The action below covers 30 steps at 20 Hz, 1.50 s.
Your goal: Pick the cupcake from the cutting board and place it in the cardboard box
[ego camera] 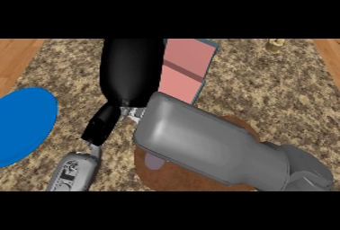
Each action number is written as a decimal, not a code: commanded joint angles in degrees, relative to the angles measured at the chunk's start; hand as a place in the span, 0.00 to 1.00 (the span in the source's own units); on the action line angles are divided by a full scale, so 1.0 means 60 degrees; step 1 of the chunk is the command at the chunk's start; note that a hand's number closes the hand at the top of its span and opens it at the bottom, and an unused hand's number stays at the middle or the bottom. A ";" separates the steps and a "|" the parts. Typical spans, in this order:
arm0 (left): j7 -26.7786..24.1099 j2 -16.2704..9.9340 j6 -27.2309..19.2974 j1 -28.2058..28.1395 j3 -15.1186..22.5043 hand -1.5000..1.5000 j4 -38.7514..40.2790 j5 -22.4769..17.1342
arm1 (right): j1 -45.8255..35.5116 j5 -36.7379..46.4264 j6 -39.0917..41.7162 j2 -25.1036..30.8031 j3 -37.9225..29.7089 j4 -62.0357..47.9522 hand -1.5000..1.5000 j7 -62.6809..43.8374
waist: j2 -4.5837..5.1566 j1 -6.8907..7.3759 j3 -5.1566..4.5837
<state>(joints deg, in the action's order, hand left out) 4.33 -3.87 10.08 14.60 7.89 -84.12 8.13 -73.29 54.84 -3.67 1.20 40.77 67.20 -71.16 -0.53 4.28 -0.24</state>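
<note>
You are looking down on the right hand (133, 72), which is hanging back-up over the near end of the pink cardboard box (187, 67); its grey forearm (212, 146) is crossing the view from the lower right; you cannot tell from here whether the hand is open or closed, since its black back is covering everything beneath it. The cupcake is not showing; if it is lying in the box, the hand is hiding it. Something flat, round and brown is sitting nearer to you, mostly under the forearm; a pale purple patch (154, 161) is peeking out at the forearm's edge, and you cannot tell what it is. A blue plate (23, 126) is lying at the left on the speckled tabletop (279, 90); the grey end of the left forearm (72, 173) is showing at the lower left.
</note>
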 commanded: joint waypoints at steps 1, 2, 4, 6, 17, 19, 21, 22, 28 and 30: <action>0.0081 -0.0197 0.0096 0.0203 -0.0301 0.50 -0.0139 -0.0177 | -0.0519 0.0190 -0.0343 -0.0191 -0.0287 -0.0589 1.00 -0.2341 | 0.0045 -0.0047 0.0004; -0.0186 -0.0061 -0.0123 -0.0146 -0.0127 0.50 -0.0030 0.0051 | -0.0529 0.0032 -0.0295 -0.0191 -0.0543 -0.0560 1.00 -0.2341 | 0.0049 -0.0112 0.0007; -0.0124 -0.0116 -0.0012 -0.0111 -0.0164 0.50 -0.0138 -0.0042 | -0.0597 0.0293 -0.0608 -0.0191 -0.0612 -0.0851 1.00 -0.2341 | 0.0061 -0.0139 0.0011; 0.0024 -0.0279 0.0216 -0.0010 -0.0237 0.50 -0.0239 -0.0174 | -0.1015 0.0048 -0.0847 -0.0191 -0.1049 -0.1341 1.00 -0.2217 | 0.0128 -0.0005 0.0011; 0.0013 0.0261 -0.0216 0.0016 -0.0007 0.50 0.0087 0.0080 | -0.1597 0.0164 -0.1379 -0.0193 -0.1542 -0.3046 1.00 -0.1818 | 0.0163 -0.0211 0.0011; -0.0200 -0.0027 0.0031 -0.0055 -0.0091 0.50 -0.0026 0.0023 | -0.1449 0.0276 -0.1899 -0.0193 -0.1802 -0.3906 1.00 -0.1283 | 0.0222 -0.0116 0.0009; -0.0017 -0.0158 0.0038 -0.0324 -0.0238 0.50 -0.0665 -0.0123 | -0.1473 0.0295 -0.1608 -0.0193 -0.1972 -0.4230 1.00 -0.1024 | 0.0144 -0.0194 0.0021; -0.0030 -0.0084 0.0105 -0.0357 -0.0024 0.50 -0.0619 -0.0037 | -0.1494 0.0172 -0.1874 -0.0194 -0.1813 -0.4581 1.00 -0.1006 | 0.0192 -0.0042 0.0015; 0.0020 -0.0148 0.0143 -0.0278 -0.0101 0.50 -0.0582 -0.0024 | -0.1030 -0.0033 -0.2676 -0.0195 -0.1956 -0.5923 1.00 -0.0084 | 0.0231 -0.0045 0.0021; -0.0304 0.0026 0.0017 -0.0100 -0.0093 0.50 0.0005 0.0075 | -0.1115 -0.0239 -0.2865 -0.0195 -0.2122 -0.6293 1.00 0.0100 | 0.0298 -0.0023 0.0016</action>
<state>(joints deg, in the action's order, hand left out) 4.03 -3.99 10.16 14.33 7.13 -85.54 8.29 -79.92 54.34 -15.28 0.65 29.20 34.37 -64.72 0.91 3.86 -0.13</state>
